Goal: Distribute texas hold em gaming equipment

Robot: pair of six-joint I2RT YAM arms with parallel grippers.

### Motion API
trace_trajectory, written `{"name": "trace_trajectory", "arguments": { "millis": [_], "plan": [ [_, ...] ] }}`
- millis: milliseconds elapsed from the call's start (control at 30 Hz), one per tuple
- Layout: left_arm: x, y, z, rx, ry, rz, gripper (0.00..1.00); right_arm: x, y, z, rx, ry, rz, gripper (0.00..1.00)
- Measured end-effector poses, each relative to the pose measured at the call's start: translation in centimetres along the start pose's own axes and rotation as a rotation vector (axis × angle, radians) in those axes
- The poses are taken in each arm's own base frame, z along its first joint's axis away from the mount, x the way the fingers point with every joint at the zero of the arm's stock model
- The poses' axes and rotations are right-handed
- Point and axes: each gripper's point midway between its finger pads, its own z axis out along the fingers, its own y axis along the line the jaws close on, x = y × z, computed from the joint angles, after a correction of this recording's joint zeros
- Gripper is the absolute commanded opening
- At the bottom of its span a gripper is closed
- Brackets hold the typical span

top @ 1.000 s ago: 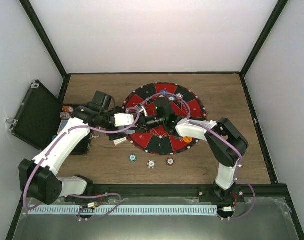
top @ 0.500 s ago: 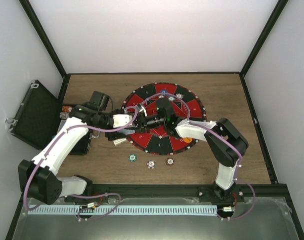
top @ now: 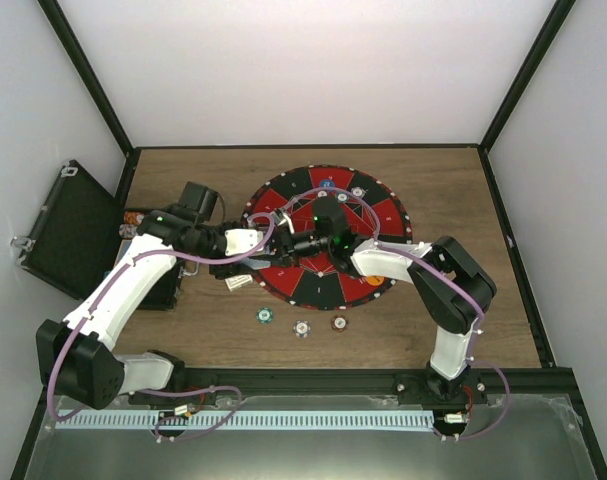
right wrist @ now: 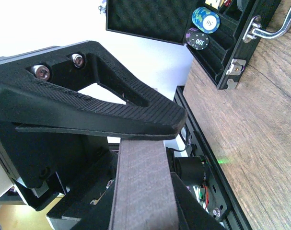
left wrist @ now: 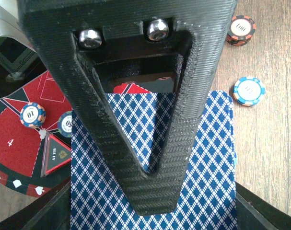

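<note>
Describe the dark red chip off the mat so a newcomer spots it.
Find the round mat on the table. Just off the mat's near edge lie three chips in a row. The dark red chip is rightmost; the pale blue chip sits mid-row, the green chip left.

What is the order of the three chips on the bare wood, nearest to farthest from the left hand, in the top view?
1. green chip, leftmost, closest to the left hand.
2. white chip, in the middle.
3. dark red chip, rightmost.
</note>
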Motion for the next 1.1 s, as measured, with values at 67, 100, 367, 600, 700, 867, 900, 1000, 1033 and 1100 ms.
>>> {"name": "trace_trajectory", "arguments": {
  "millis": [67, 100, 367, 600, 700, 867, 900, 1000, 1033, 1100],
  "plan": [
    [0.02, -0.01, 0.01, 0.000, 0.000, 0.001, 0.49, -0.01, -0.02, 0.00, 0.001, -0.001, 0.001, 0.03],
    [0.02, -0.01, 0.02, 0.000, 0.000, 0.001, 0.46, -0.01, -0.02, 0.00, 0.001, -0.001, 0.001, 0.03],
    [0.16, 0.02, 0.23, -0.010, -0.004, 0.002, 0.17, -0.03, -0.12, 0.00, 0.004, -0.003, 0.010, 0.16],
    [0.32, 0.18, 0.19, -0.025, 0.004, 0.000, 0.04, -0.06, -0.13, 0.01, 0.006, -0.004, 0.009, 0.41],
    [0.60, 0.36, 0.18, -0.036, 0.020, -0.001, 0.04, 0.01, -0.09, 0.01, 0.005, 0.001, 0.005, 0.50],
    [0.86, 0.52, 0.16, -0.044, 0.034, -0.005, 0.04, 0.17, -0.03, 0.00, 0.010, 0.008, -0.016, 0.56],
    [0.87, 0.52, 0.16, -0.044, 0.034, -0.006, 0.04, 0.17, -0.17, 0.01, 0.017, 0.009, -0.016, 0.57],
    [0.88, 0.51, 0.16, -0.044, 0.034, -0.012, 0.04, -0.06, -0.45, 0.09, 0.047, 0.011, -0.021, 0.60],
    [0.86, 0.50, 0.15, -0.043, 0.034, -0.015, 0.04, -0.21, -0.42, 0.12, 0.055, 0.009, -0.029, 0.60],
    [0.78, 0.41, 0.11, -0.039, 0.030, -0.023, 0.04, -0.42, -0.47, 0.16, 0.071, 0.008, -0.036, 0.60]
  ]
}}
